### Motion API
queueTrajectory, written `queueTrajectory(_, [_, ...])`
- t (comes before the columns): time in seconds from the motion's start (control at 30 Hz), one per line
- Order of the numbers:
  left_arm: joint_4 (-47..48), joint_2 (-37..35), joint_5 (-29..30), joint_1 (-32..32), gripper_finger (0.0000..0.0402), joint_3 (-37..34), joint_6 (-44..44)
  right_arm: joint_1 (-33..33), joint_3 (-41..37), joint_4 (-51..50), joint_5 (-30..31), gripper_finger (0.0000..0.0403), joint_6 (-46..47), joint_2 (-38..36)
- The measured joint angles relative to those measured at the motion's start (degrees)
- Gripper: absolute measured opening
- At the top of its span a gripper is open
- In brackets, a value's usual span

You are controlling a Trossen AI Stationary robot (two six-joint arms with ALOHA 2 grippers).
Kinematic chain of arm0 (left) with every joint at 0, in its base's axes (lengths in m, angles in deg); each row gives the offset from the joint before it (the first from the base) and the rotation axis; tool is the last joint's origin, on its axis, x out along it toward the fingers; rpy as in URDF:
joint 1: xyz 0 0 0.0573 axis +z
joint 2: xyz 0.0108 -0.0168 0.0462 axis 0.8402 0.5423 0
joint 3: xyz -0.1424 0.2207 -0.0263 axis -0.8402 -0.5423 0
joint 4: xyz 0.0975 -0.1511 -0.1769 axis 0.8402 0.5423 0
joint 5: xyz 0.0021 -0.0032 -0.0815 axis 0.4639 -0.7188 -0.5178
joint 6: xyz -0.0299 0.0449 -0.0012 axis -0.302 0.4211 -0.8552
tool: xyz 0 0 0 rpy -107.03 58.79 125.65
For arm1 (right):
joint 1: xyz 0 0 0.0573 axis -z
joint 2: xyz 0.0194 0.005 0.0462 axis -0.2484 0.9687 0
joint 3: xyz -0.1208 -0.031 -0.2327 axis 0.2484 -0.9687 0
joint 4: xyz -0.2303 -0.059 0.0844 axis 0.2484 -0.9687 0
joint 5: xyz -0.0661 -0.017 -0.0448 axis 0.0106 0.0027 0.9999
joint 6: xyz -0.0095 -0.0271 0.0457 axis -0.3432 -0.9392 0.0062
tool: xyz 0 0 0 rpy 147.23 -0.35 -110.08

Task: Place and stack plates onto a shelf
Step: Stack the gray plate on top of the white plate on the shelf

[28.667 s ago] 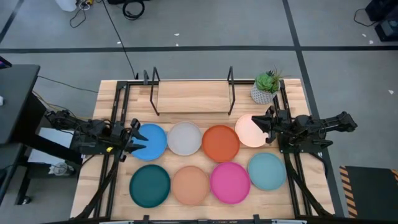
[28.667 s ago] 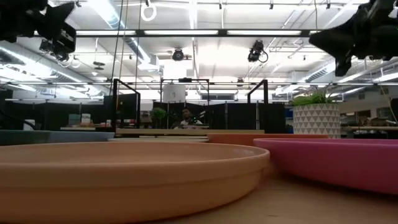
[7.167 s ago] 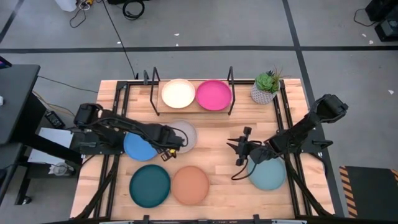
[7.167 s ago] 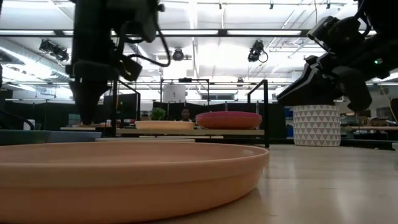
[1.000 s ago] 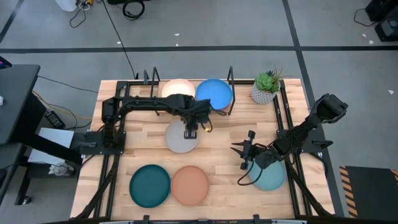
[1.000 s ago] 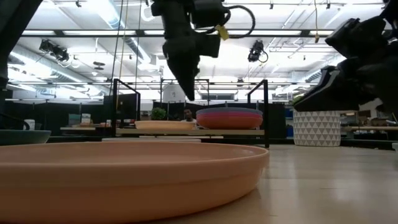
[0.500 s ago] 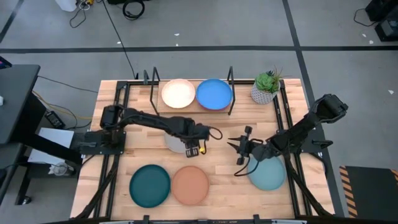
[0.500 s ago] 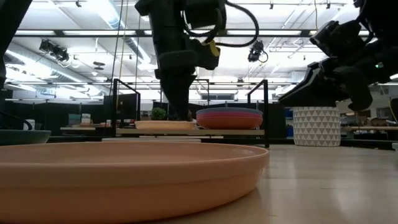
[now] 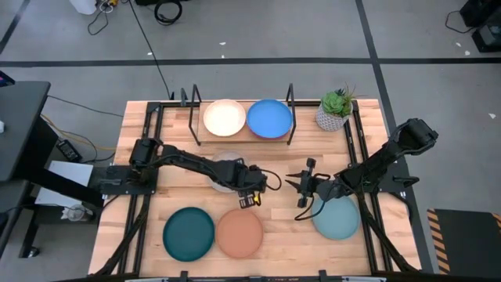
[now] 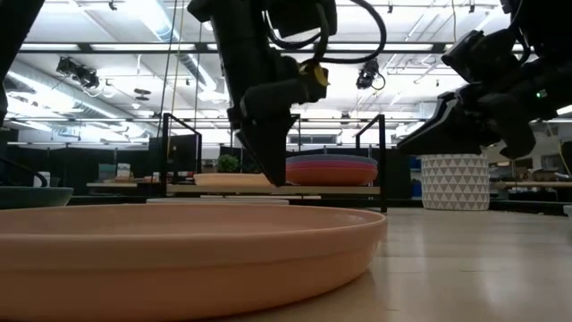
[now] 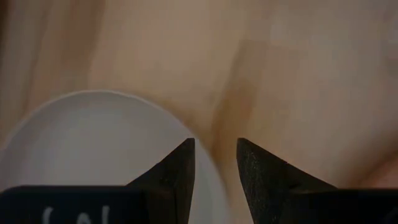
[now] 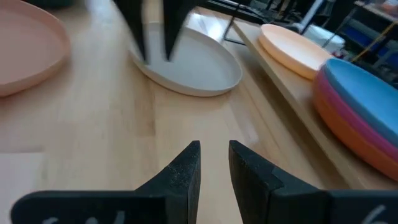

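Step in hand: grey plate, lying near the shelf. Left pincer hovered at its rim, narrowly parted, empty. Next, presumably: straddle rim, close. Right pincer idled beyond, narrowly parted, empty.

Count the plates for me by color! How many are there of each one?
Cream plate: 1
Blue plate: 1
Pink plate: 1
Orange plate: 1
Grey plate: 1
Dark teal plate: 1
Tan plate: 1
Light blue plate: 1
Total: 8 plates
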State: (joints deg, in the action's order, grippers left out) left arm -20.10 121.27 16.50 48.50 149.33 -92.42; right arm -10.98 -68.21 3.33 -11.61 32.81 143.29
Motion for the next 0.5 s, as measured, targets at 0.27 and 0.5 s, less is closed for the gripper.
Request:
queueTrajectory(0.27, [-2.7,0.0,1.3,-0.1,0.0125,-4.1,0.0,0.0,0.0,0.0,-1.2,0.0089,0.5,0.0])
queueTrajectory(0.5, [-5.1,0.0,1.5,0.0,0.0124,-7.1,-0.4,0.0,0.0,0.0,-1.2,0.0089,0.5,0.0])
